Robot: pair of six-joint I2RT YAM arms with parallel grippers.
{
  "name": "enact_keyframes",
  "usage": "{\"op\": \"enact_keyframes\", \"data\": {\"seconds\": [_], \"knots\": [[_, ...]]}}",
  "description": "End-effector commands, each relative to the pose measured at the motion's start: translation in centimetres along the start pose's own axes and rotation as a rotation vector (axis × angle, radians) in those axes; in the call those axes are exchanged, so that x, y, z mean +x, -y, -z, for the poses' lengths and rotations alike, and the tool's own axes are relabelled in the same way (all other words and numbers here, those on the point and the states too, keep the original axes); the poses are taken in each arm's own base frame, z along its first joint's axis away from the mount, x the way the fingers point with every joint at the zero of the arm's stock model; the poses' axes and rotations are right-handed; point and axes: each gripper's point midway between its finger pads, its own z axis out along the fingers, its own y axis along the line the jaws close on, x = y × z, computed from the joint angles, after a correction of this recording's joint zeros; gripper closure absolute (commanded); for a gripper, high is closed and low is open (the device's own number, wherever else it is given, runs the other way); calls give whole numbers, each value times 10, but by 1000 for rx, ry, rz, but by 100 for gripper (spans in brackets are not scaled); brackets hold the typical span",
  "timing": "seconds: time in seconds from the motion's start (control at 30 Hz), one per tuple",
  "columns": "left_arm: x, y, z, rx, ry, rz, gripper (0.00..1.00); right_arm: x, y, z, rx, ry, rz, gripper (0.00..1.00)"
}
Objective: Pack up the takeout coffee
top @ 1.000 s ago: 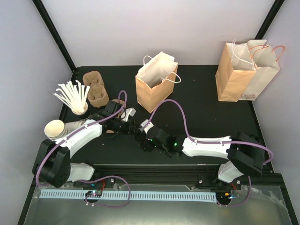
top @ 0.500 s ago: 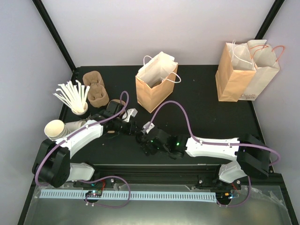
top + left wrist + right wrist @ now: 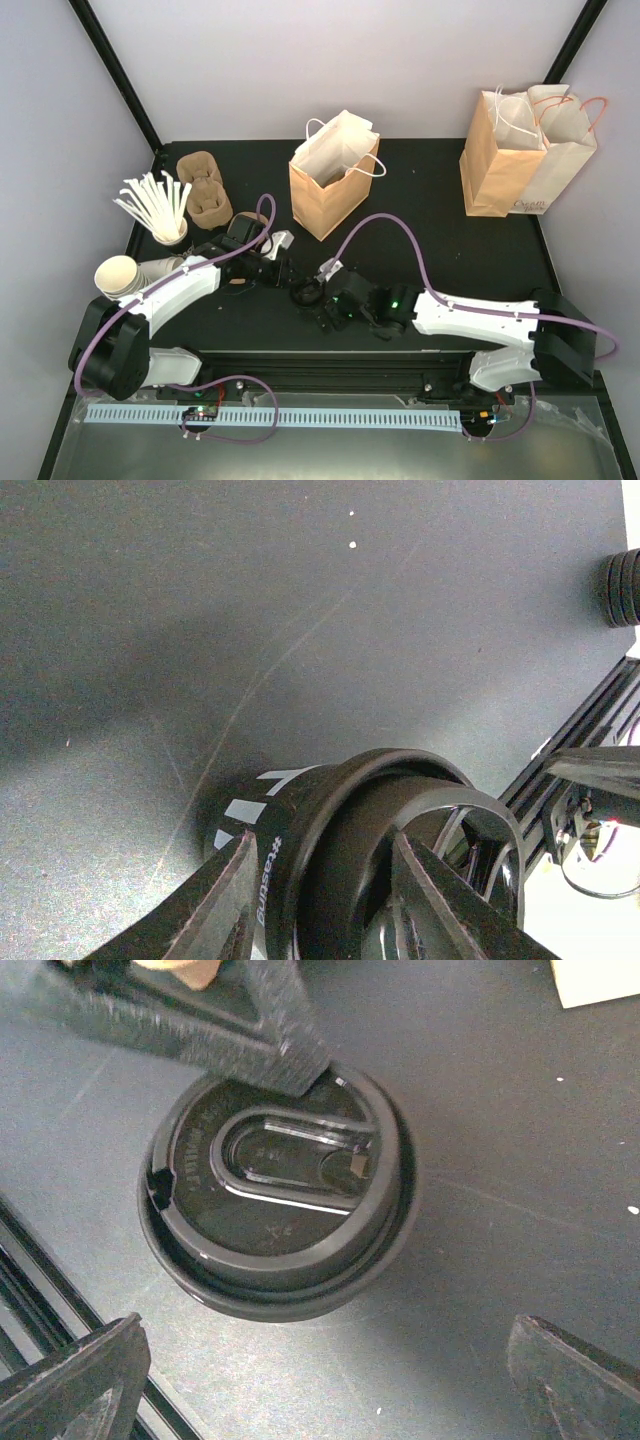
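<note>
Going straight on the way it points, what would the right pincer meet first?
Probably the black lid of the takeout coffee, lying ahead between the open fingers of the right pincer; how far off is unclear.

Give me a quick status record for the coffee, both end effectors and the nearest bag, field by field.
takeout coffee: lid on, standing on the table
left end effector: closed around the cup just below the lid
right end effector: wide open above the lid, holding nothing
open paper bag: upright, behind the cup and apart from it
packed: not yet
</note>
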Motion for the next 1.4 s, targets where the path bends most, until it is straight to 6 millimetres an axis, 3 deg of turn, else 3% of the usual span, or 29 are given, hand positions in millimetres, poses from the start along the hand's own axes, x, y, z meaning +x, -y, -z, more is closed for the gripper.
{"op": "enact_keyframes", "data": {"seconds": [0.0,0.07,0.3,0.4,0.57,0.8,1.1,1.37], "knots": [[20,-24,-5,-116,-67,42,61,-10,6,17,-39,24,-97,0],[21,-24,-5,-119,-69,44,62,-12,8,24,-83,28,-159,2],[22,-23,-5,-117,-68,48,62,-7,-1,43,-254,-34,-446,23],[23,-22,-6,-116,-69,50,62,7,-9,36,-347,-90,-577,27],[23,-22,-5,-120,-63,53,62,13,-25,27,-464,-148,-725,30],[27,-25,-5,-130,-55,81,62,1,-36,24,-598,-102,-887,37],[31,-30,-5,-148,-55,123,62,9,-32,7,-601,-112,-1031,51],[33,-27,-4,-127,-37,145,62,4,-31,0,-623,-84,-1076,53]]}}
